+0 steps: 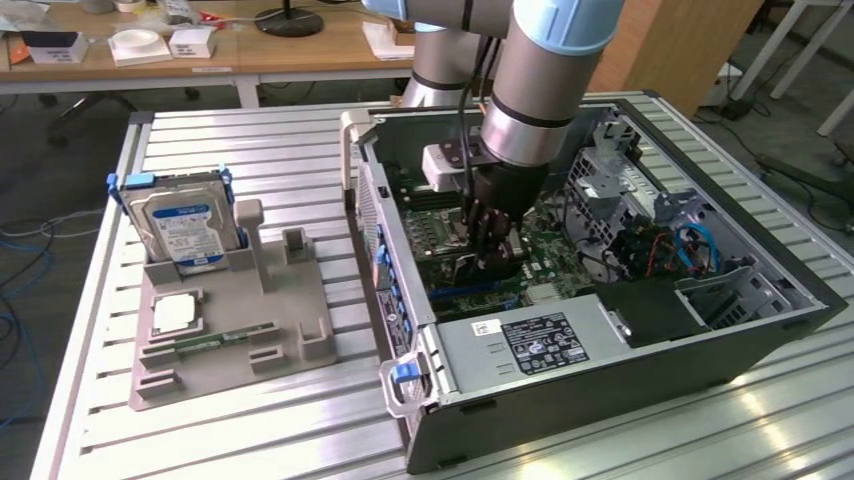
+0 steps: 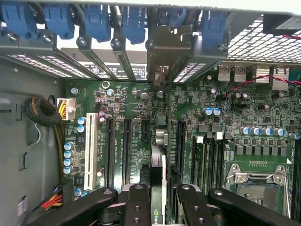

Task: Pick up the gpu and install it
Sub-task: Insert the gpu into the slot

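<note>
The gpu [image 2: 159, 165] stands edge-on between the gripper's fingers [image 2: 136, 205] in your wrist view, a thin dark card running away from the camera toward the rear of the case, its metal bracket [image 2: 160, 61] reaching up into the row of expansion slot openings beneath the blue retention clips [image 2: 96, 21]. The card sits over the motherboard [image 2: 225, 117], in line with the black slots, with a white slot [image 2: 88, 143] off to one side and the bare CPU socket [image 2: 258, 186] on the other. You can note the gripper [image 2: 157, 207] as closed narrowly on the card, one finger on each face. Whether the card's edge is fully down in its slot, you cannot tell. In the exterior view the gripper [image 1: 491, 255] reaches down into the open computer case [image 1: 747, 330], which lies on its side on the slatted aluminium table [image 1: 240, 140], the power supply [image 1: 527, 345] at the near end. On the exterior view's left, well apart from the case, a grey parts tray [image 1: 287, 320] holds a blue-labelled hard drive [image 1: 184, 225] standing upright, a processor [image 1: 175, 313] lying flat, and a green memory stick [image 1: 220, 338] in front of it.
</note>
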Motion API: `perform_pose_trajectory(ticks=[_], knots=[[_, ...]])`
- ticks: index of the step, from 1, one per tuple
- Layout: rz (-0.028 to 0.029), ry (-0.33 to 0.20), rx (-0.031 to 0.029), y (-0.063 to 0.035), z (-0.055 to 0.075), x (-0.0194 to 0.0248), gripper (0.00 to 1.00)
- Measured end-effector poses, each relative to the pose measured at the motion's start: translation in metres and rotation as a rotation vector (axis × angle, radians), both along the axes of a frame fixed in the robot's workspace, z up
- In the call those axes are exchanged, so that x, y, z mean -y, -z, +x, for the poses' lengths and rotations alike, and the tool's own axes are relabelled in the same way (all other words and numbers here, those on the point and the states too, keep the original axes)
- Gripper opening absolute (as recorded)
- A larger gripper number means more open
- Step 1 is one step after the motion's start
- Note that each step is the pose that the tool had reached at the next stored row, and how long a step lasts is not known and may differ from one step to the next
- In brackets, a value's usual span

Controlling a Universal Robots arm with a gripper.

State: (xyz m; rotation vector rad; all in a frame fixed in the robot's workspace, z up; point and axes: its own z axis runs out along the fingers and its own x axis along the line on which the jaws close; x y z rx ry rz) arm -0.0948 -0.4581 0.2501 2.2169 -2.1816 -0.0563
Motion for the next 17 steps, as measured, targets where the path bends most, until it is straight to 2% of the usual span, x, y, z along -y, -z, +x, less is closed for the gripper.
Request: perform_pose_trajectory(ticks=[17], knots=[[0.0,0.0,0.0001,0.002,-0.0003,0.0001,0.26]])
